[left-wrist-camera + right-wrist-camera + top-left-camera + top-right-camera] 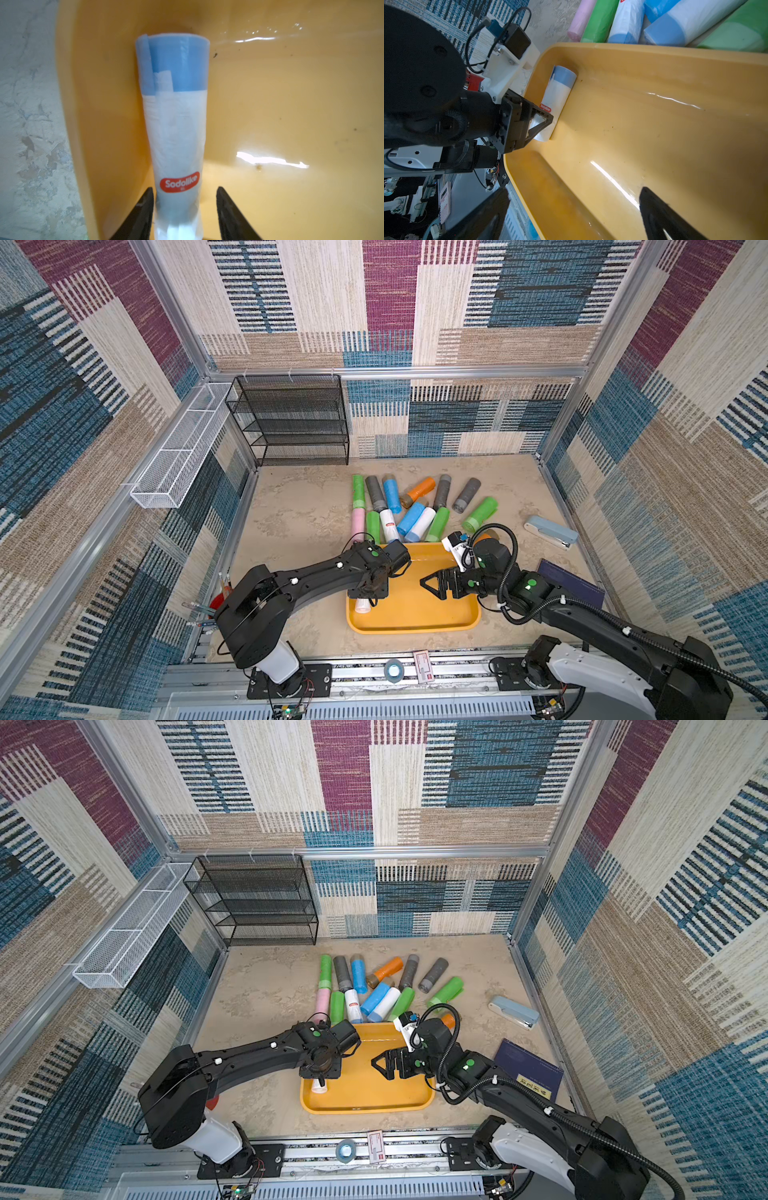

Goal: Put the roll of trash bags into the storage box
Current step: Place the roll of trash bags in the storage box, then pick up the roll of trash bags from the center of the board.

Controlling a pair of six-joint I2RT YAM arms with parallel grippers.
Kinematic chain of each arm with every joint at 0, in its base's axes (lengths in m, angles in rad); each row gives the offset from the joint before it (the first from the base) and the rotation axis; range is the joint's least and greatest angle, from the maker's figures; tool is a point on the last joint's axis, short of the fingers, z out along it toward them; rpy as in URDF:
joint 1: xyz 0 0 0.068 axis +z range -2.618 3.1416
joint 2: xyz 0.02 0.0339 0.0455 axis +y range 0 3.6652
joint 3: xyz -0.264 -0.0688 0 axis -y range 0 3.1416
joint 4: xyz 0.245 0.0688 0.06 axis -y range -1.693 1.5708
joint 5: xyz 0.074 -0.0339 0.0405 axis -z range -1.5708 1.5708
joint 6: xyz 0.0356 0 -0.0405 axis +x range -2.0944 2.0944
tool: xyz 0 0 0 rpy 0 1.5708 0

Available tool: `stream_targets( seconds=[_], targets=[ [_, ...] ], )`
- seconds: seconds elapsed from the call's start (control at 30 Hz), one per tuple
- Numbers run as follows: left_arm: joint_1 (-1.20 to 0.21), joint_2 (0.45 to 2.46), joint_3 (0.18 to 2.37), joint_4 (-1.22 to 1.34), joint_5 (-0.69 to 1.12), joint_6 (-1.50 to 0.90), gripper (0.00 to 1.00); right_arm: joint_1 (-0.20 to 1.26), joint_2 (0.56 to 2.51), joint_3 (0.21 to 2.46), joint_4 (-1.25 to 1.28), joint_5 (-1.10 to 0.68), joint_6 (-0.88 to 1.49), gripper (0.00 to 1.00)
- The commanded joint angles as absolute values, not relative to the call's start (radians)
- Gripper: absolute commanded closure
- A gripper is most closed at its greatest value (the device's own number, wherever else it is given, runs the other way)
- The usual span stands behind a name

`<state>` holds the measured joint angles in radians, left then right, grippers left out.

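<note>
One blue-ended white roll (176,124) lies in the storage box (291,104); left pincer (185,192) and right pincer (575,190) gape.

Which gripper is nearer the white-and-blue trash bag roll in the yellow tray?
Left. The left gripper straddles the white-and-blue trash bag roll beside a wall of the yellow-orange plastic tray; the right gripper is open over mid-tray, clear of the roll.
</note>
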<state>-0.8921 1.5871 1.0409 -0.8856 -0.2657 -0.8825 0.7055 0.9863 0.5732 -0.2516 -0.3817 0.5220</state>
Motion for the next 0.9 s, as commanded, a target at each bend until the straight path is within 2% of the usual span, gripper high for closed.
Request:
stream_targets(
  seconds=[0.0,0.57,0.77,0.87],
  targets=[
    [-0.892,1.569,1.054,-0.915,-0.291,-0.867,0.49,0.706,0.979,0.574,-0.244,-0.371,0.530,0.01],
    [-0.893,1.384,1.123,-0.974,-0.315,-0.796,0.46,0.701,0.976,0.608,-0.285,-0.350,0.495,0.01],
    [-0.892,1.339,1.159,-0.972,-0.241,-0.762,0.44,0.697,0.968,0.642,-0.288,-0.365,0.490,0.01],
    [-0.890,1.308,1.175,-0.973,-0.196,-0.733,0.38,0.697,0.958,0.656,-0.277,-0.377,0.490,0.01]
  ],
)
